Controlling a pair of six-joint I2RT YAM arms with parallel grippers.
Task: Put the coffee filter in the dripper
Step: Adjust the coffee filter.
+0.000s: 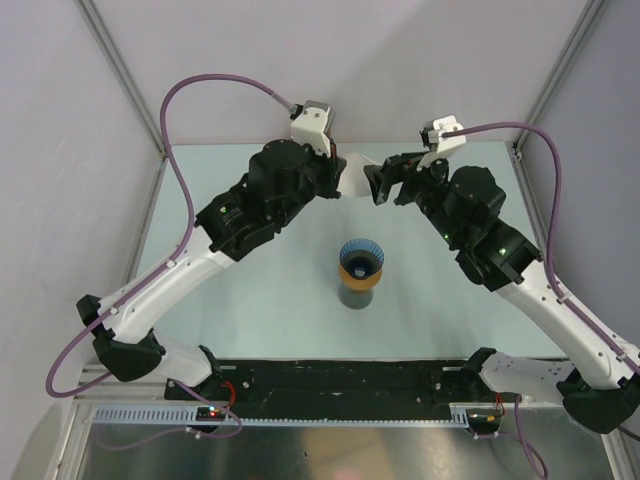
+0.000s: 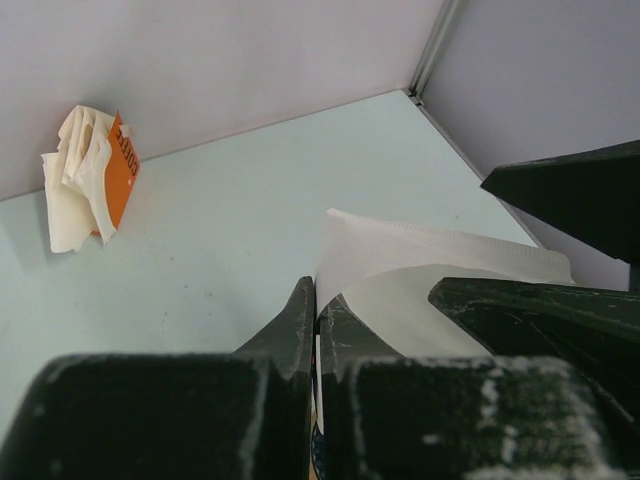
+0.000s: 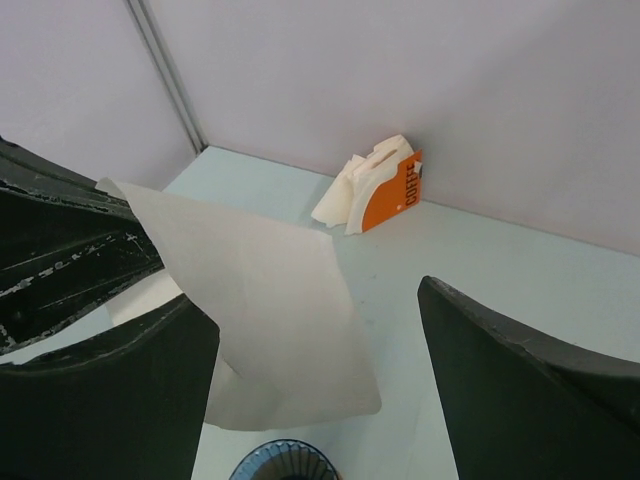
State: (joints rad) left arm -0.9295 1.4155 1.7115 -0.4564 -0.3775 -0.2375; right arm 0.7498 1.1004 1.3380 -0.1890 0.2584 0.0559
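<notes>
Filter: we see one white paper coffee filter (image 3: 260,300), folded, with a crimped seam along one edge, held up over the far tabletop (image 1: 250,300) between both arms.
Dripper: the blue ribbed dripper (image 1: 361,258) stands mid-tabletop, mouth up, on an orange ring (image 1: 360,272) atop a dark cup (image 1: 357,295); no paper in it.
Left jaws: pressed together, pinching the filter's edge.
Right jaws: spread wide, flanking the filter; we cannot confirm contact.
Progress: we judge the filter lifted; opening it and seating it in the dripper are left.
</notes>
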